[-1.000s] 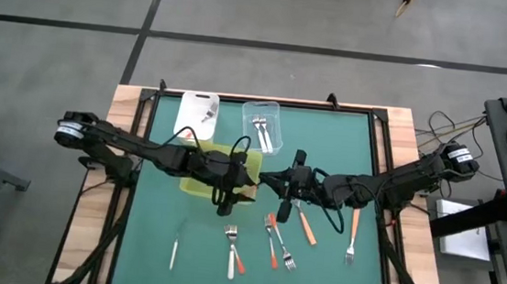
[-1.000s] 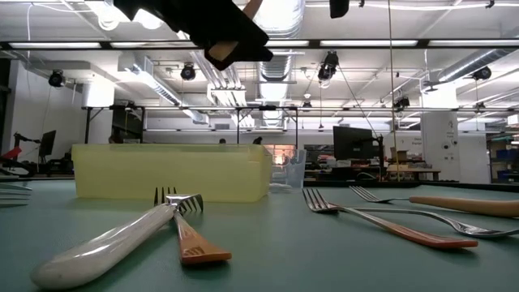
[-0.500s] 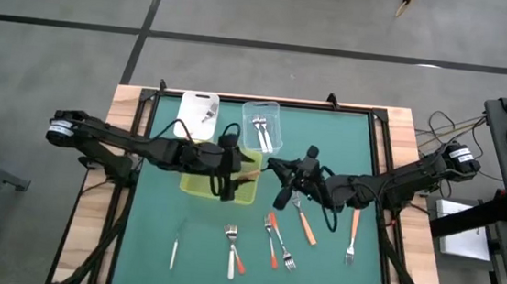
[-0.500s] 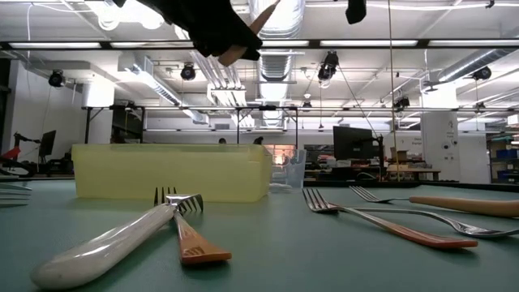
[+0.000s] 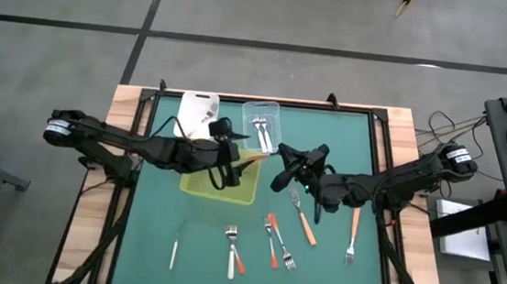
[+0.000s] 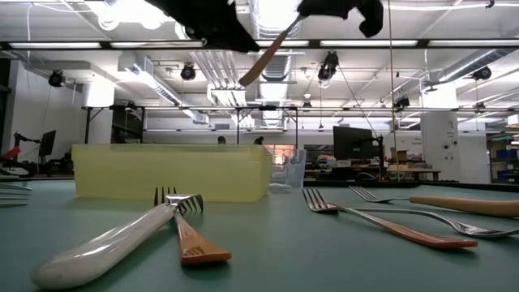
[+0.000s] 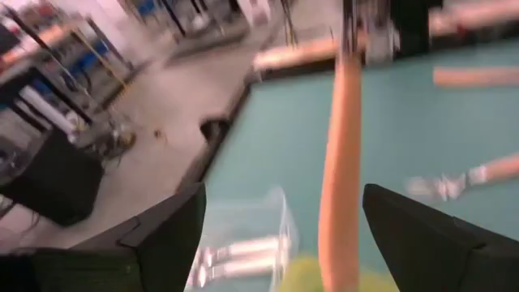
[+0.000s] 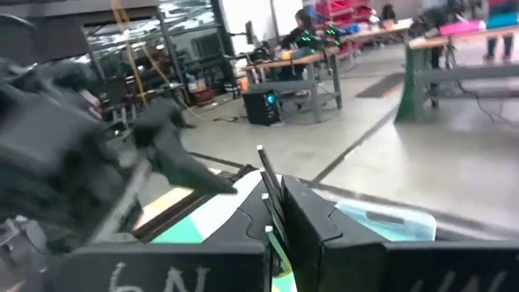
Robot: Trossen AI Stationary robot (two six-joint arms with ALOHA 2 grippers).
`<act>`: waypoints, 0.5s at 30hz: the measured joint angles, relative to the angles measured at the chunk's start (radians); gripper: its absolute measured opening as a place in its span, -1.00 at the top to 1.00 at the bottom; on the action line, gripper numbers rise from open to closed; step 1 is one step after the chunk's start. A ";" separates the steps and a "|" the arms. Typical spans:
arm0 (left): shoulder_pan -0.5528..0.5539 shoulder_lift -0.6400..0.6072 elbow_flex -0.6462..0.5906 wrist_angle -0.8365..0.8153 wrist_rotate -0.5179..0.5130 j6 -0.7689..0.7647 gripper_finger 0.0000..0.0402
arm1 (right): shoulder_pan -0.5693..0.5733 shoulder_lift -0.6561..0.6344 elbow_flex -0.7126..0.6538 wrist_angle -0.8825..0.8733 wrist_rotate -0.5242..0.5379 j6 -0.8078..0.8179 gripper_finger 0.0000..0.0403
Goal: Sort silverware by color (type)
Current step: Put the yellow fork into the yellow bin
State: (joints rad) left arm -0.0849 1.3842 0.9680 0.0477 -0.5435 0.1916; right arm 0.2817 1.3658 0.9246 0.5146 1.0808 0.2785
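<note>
An orange-handled fork (image 5: 254, 158) hangs slanted over the far right corner of the yellow-green tray (image 5: 202, 185), between my two grippers. My right gripper (image 5: 279, 161) is shut on its metal end. My left gripper (image 7: 282, 195) is open; the orange handle (image 7: 340, 162) runs between its spread fingers and touches neither finger. In the low view the handle (image 6: 264, 55) slants down from my right gripper (image 6: 340, 8), beside my left gripper (image 6: 207, 20). Several more pieces of silverware (image 5: 272, 240) lie on the green mat. My right gripper pinches the fork's thin metal end (image 8: 263, 174) between its two shut fingers, coming about level from the table's right. The fork is lifted clear, its orange handle (image 5: 250, 159) slanting down toward my left gripper.
A clear tub (image 5: 261, 124) holding silver forks and a white cutting board are at the far edge behind the tray. Orange-handled and white-handled forks (image 6: 174, 223) lie across the near half of the mat, close to the low camera.
Both grippers have turned. My left gripper has gone up and toward the far edge over the tray. The fork has swung with them, and its handle now slants out long between the two grippers.
</note>
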 joint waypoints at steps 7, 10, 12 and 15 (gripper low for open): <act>-0.022 0.010 -0.001 0.137 0.067 0.028 -0.50 | -0.027 0.061 -0.005 0.004 0.004 0.072 0.96; -0.028 0.027 -0.002 0.136 0.070 0.020 -0.47 | -0.027 0.064 -0.005 0.021 0.003 0.077 0.96; -0.028 0.046 -0.002 0.148 0.070 0.015 -0.45 | -0.027 0.064 -0.005 0.044 -0.001 0.073 0.96; -0.028 0.080 -0.002 0.175 0.062 0.009 -0.43 | -0.027 0.063 -0.005 0.069 -0.009 0.065 0.96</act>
State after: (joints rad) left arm -0.1131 1.4639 0.9657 0.2225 -0.4814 0.2006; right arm 0.2546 1.4288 0.9199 0.5841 1.0719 0.3432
